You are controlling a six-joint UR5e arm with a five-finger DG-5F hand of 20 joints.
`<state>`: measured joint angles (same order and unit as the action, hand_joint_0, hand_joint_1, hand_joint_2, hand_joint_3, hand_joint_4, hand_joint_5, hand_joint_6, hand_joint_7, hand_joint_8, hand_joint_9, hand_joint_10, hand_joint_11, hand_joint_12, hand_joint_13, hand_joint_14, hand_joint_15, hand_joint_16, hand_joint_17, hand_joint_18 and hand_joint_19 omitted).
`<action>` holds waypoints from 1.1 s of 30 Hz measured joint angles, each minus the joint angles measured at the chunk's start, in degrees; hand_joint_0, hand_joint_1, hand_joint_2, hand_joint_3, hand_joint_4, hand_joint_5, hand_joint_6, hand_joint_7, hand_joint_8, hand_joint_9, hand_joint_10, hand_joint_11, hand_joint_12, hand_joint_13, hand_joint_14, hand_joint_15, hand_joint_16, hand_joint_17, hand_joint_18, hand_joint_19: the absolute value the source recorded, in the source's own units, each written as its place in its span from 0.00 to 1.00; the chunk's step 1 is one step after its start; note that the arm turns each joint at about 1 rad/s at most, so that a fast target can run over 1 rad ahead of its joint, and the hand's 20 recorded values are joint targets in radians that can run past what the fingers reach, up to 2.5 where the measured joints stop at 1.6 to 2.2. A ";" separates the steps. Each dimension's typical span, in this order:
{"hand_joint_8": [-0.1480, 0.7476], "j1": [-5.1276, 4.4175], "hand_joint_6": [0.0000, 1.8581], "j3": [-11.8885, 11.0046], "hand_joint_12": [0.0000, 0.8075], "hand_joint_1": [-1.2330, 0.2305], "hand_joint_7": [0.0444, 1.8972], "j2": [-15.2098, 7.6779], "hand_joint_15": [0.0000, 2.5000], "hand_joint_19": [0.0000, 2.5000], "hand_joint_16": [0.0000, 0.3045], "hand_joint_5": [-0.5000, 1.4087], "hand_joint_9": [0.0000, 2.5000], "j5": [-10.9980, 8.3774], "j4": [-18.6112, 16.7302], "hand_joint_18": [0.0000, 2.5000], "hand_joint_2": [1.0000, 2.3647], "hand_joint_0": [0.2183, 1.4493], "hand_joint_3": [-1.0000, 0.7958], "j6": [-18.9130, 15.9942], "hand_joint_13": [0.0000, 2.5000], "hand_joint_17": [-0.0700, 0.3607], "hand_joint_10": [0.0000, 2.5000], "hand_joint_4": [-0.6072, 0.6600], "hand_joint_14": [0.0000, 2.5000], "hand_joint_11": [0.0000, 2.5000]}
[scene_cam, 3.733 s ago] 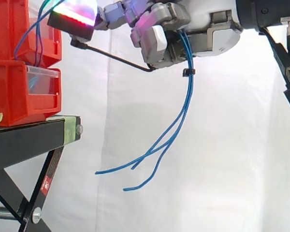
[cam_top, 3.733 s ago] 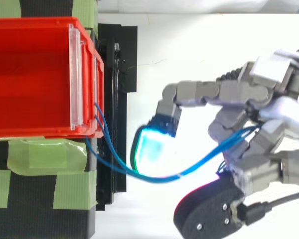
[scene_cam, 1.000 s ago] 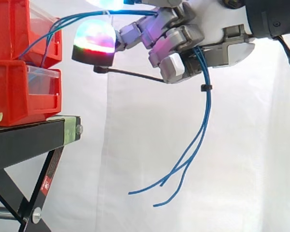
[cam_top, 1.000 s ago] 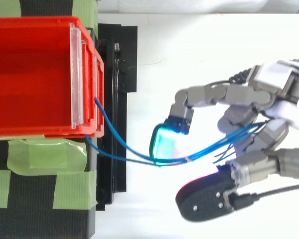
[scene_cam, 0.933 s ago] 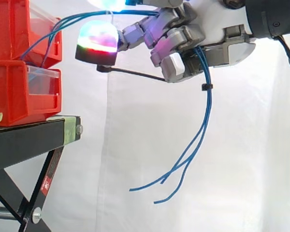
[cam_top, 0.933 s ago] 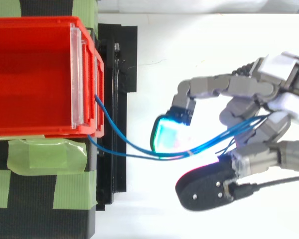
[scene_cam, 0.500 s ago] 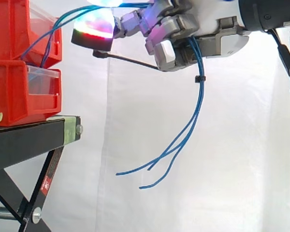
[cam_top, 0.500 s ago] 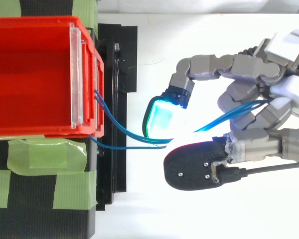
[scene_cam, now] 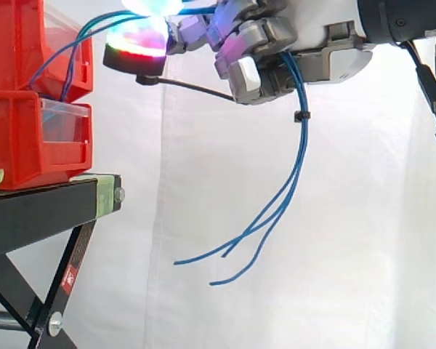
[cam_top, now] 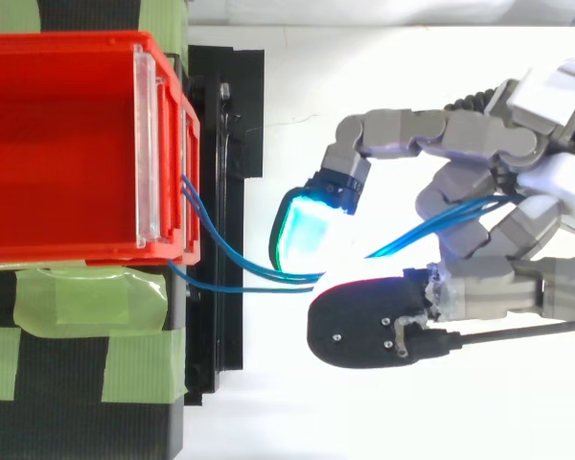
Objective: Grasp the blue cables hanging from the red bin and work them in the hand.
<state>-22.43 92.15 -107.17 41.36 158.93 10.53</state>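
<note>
Thin blue cables (scene_cam: 287,193) run from the lower red bin across to my hand (scene_cam: 305,58), pass through its curled fingers and hang down below it, their loose ends trailing left. A small black tie binds them just under the hand. In the top view the cables (cam_top: 235,264) leave the red bin (cam_top: 67,144) at its front lip and sag toward the hand (cam_top: 489,240), which is shut on them right of the bin. One fingertip (cam_top: 302,225) glows cyan above the strands.
Two red bins are stacked on a black stand (scene_cam: 51,211) with green tape (cam_top: 86,302) at the left. A white curtain hangs behind. A thin dark rod (scene_cam: 196,87) juts from the hand toward the bins.
The hand moved slightly left toward the bins over the last second, and the dangling cable ends stayed almost in place.
</note>
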 measured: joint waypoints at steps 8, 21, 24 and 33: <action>0.76 -0.31 0.12 0.01 0.88 0.36 0.66 0.00 0.79 0.26 0.78 0.42 0.71 0.11 0.00 1.00 0.00 0.65 0.79 2.82 0.81 0.58 1.00 0.76 1.00 1.00; 0.76 -0.42 0.09 0.03 0.88 0.41 0.66 0.02 0.79 0.26 0.78 0.42 0.71 0.38 0.03 1.00 0.35 0.54 0.69 2.91 0.81 0.58 1.00 0.76 1.00 1.00; 0.76 -0.42 0.08 0.01 0.88 0.35 0.67 0.00 0.79 0.26 0.78 0.42 0.71 0.39 0.05 1.00 0.02 0.63 0.73 2.53 0.81 0.58 1.00 0.76 1.00 1.00; 0.76 -0.42 0.04 0.00 0.88 0.38 0.71 0.00 0.79 0.26 0.78 0.42 0.71 0.39 0.05 1.00 0.02 0.56 0.32 0.97 0.81 0.58 1.00 0.74 1.00 1.00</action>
<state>-22.85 92.15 -107.18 41.75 158.98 11.50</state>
